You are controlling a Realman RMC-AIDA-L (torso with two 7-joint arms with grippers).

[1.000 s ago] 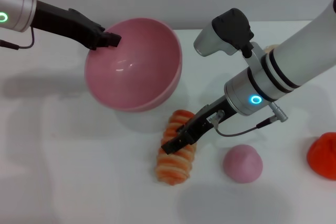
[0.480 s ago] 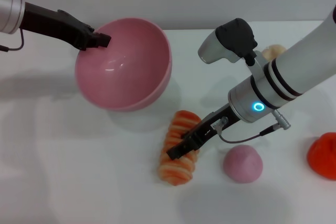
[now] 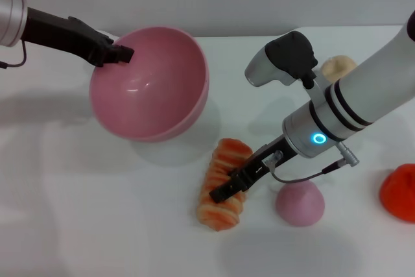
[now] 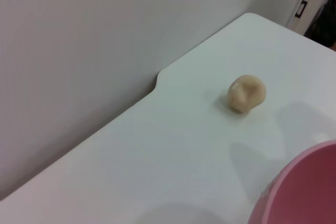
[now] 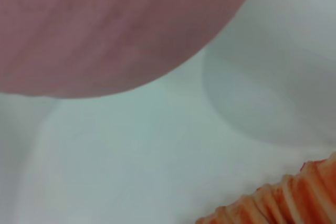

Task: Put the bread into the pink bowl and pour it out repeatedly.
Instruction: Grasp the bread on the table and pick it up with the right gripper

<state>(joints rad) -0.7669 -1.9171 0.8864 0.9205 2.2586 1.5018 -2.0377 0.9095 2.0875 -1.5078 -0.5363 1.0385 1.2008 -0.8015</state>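
The pink bowl [image 3: 155, 89] hangs tilted above the table, its opening facing up and toward me, with a shadow under it. My left gripper [image 3: 120, 53] is shut on its far left rim. The bread [image 3: 224, 183], orange-ridged, lies flat on the table in front of and to the right of the bowl. My right gripper [image 3: 227, 189] reaches down from the right and sits on top of the loaf's middle. The right wrist view shows the bowl's underside [image 5: 105, 24] and one end of the bread [image 5: 283, 198]. A piece of the bowl's rim [image 4: 299, 187] shows in the left wrist view.
A small solid pink dome [image 3: 299, 202] rests just right of the bread, close under my right arm. A beige knotted lump [image 3: 338, 66] [image 4: 247, 93] lies at the back right. A red object [image 3: 401, 192] sits at the right edge.
The left arm has carried the bowl to the left and a little toward me. My right gripper has come lower and slightly right over the bread, which has stayed on the table.
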